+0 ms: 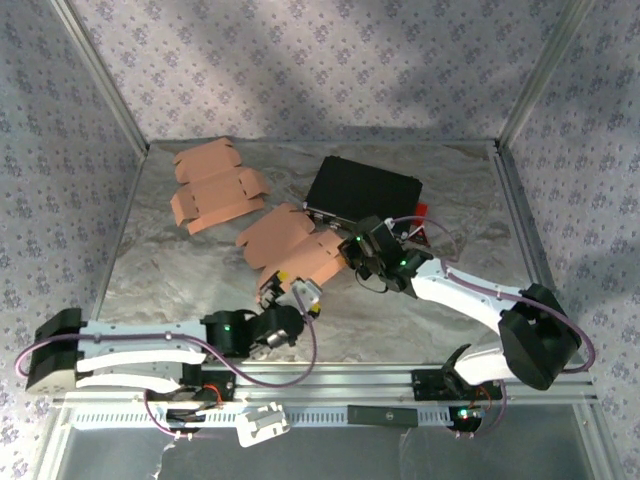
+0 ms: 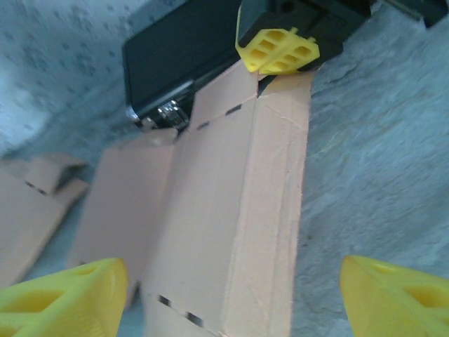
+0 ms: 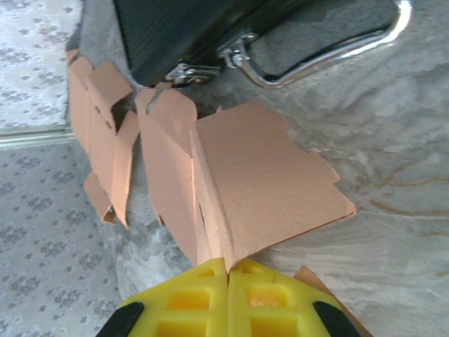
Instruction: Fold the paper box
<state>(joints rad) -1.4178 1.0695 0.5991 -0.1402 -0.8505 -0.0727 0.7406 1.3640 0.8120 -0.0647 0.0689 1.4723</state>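
The paper box (image 1: 300,250) is a partly folded brown cardboard sheet lying mid-table. My right gripper (image 1: 358,256) is shut on its right-hand edge; in the right wrist view the yellow fingertips (image 3: 228,277) pinch a raised fold of the box (image 3: 259,182). My left gripper (image 1: 285,288) sits at the box's near end, open. In the left wrist view its yellow fingers (image 2: 66,295) stand wide apart on either side of the box (image 2: 210,210) without touching it. The right gripper's yellow fingers (image 2: 280,48) clamp the far end.
A black case (image 1: 362,190) with metal latches lies just behind the box and close to it (image 3: 210,28). One more flat cardboard blank lies at the back left. Metal frame rails border the table on both sides.
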